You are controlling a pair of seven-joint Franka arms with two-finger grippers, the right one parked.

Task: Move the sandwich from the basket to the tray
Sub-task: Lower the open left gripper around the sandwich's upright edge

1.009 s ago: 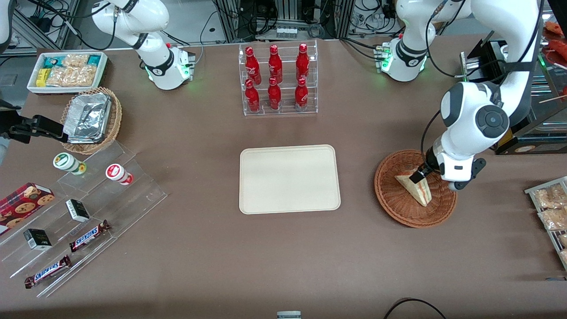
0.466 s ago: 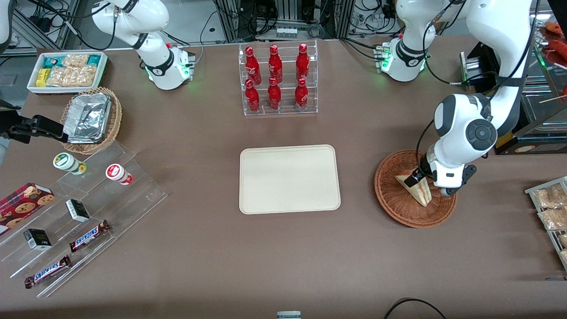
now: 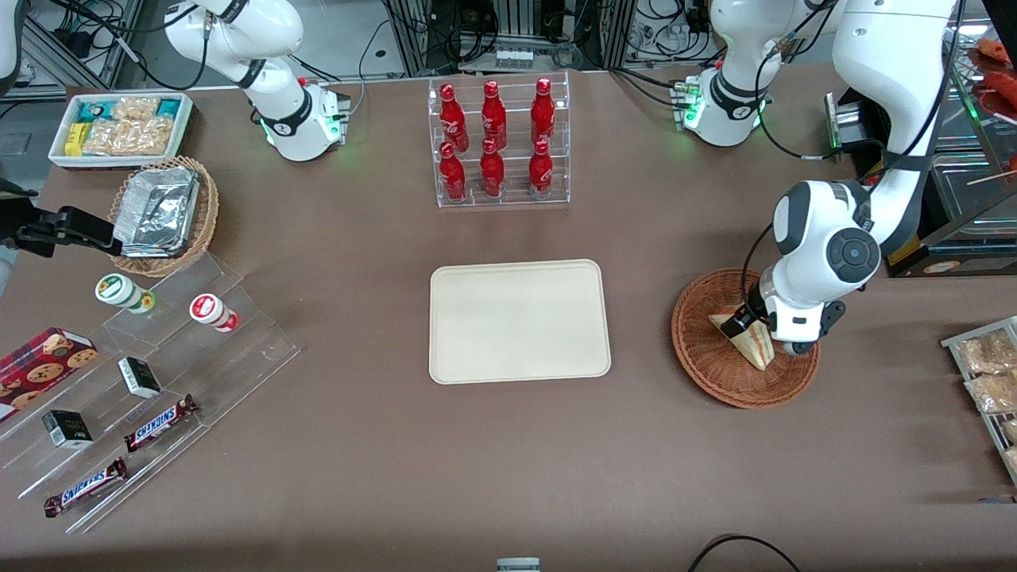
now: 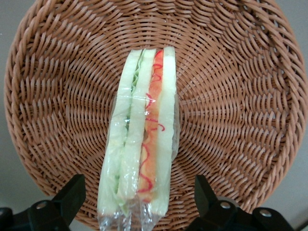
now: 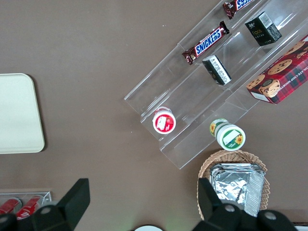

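The clear-wrapped sandwich (image 3: 753, 342) lies in the round reddish-brown wicker basket (image 3: 715, 369), toward the working arm's end of the table. In the left wrist view the sandwich (image 4: 142, 144) shows its green and red filling, with basket weave (image 4: 231, 96) all round it. My left gripper (image 3: 751, 322) hangs low over the basket, open, one finger (image 4: 72, 195) on each side of the sandwich's wide end and apart from it. The cream-beige tray (image 3: 520, 321) lies flat at mid-table, beside the basket, with nothing on it.
A clear rack of red bottles (image 3: 498, 141) stands farther from the front camera than the tray. A wire rack of snack packets (image 3: 989, 373) lies at the working arm's table edge. A tan basket of foil trays (image 3: 163, 213) and acrylic steps with snacks (image 3: 151, 381) lie toward the parked arm's end.
My left gripper has come down and slightly toward the tray, closer over the sandwich. The sandwich and basket have not moved.
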